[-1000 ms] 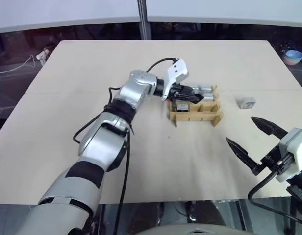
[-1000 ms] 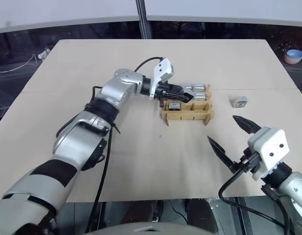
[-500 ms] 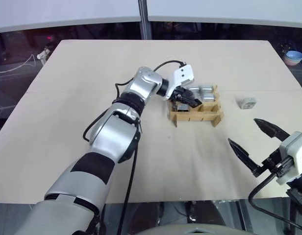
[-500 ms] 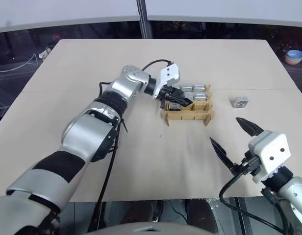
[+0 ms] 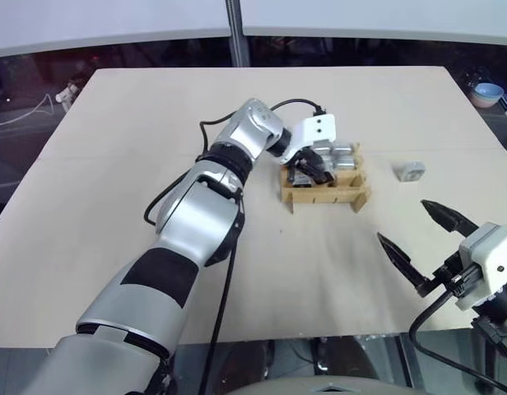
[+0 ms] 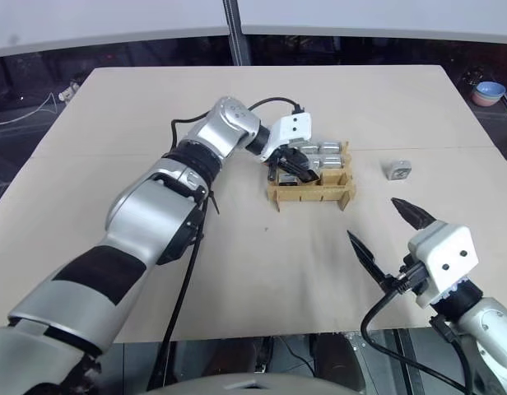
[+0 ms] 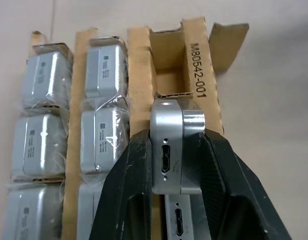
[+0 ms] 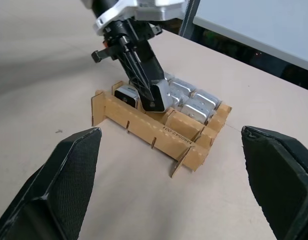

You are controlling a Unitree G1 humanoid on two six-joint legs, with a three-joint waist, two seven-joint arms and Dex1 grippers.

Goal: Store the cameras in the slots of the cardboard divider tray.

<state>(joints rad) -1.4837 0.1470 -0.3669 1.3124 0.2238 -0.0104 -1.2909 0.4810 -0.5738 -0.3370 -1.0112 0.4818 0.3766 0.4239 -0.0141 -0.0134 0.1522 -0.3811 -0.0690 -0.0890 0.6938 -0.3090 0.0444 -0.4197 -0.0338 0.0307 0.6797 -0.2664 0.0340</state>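
A: What does the next move turn on?

B: The left gripper [image 7: 176,165] has its fingers clamped on a camera [image 7: 170,147], one black finger on each flat side. That camera hangs just over the near row of the cardboard divider tray [image 5: 323,194], above the middle slot, with its long axis running along the fingers. So the slot lies straight past the fingertips.

A: Is the row free?

B: Partly. In the left wrist view the slot at one end of that row is empty [image 7: 166,75], and another camera [image 7: 181,222] already sits in the slot at the other end. The two far rows are full of wrapped cameras [image 7: 101,105].

A: And the other arm?

B: The right gripper [image 6: 383,240] hangs with its fingers wide apart and holding nothing, near the front edge of the surface [image 5: 155,123]. One loose camera [image 5: 411,171] lies right of the tray, closer to that arm.

A: What differs from a second ago?

B: The left wrist has turned, so the fingers now point more steeply down at the tray. The tray and the loose camera have not moved.
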